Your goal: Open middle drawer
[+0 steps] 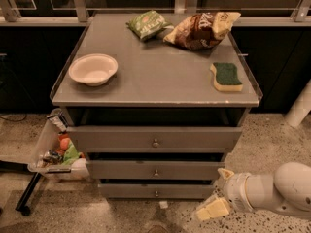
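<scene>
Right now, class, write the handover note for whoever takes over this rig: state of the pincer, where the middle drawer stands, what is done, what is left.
Pincer: open and holding nothing. It is low down, off the right front corner of the cabinet, level with the lower drawers, and touches nothing.
Middle drawer: looks shut, not pulled out. Its knob is free.
Done: no step on the drawer itself shows yet.
Left: bring the pincer across to the knob, close on it and pull the drawer straight out.
</scene>
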Robot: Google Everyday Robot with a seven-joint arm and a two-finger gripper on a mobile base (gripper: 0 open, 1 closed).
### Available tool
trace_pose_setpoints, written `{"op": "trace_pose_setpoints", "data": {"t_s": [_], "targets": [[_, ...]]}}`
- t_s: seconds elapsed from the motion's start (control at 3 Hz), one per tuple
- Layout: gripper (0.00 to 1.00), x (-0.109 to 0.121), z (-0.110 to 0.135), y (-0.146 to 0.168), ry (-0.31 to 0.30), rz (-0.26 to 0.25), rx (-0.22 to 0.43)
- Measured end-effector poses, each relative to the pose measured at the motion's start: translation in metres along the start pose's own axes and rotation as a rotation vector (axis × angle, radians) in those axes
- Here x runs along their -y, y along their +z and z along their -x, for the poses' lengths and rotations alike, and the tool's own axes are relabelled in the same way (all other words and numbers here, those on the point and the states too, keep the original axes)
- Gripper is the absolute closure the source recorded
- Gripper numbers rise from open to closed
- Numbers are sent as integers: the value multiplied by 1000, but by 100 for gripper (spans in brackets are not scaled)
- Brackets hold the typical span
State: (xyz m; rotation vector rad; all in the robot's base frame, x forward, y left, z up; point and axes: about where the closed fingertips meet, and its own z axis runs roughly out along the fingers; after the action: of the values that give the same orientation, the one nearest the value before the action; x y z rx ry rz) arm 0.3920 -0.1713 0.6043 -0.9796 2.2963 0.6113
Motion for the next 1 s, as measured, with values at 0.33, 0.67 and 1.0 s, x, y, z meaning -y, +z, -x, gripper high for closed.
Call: {"op": "trace_pose_setpoints", "data": {"t_s": [0.33, 0.67, 1.0], "targets": [[0, 20, 6, 4, 0, -71, 28], [0, 20, 6, 4, 0, -71, 28], [0, 21, -13, 28, -47, -77, 52]]}}
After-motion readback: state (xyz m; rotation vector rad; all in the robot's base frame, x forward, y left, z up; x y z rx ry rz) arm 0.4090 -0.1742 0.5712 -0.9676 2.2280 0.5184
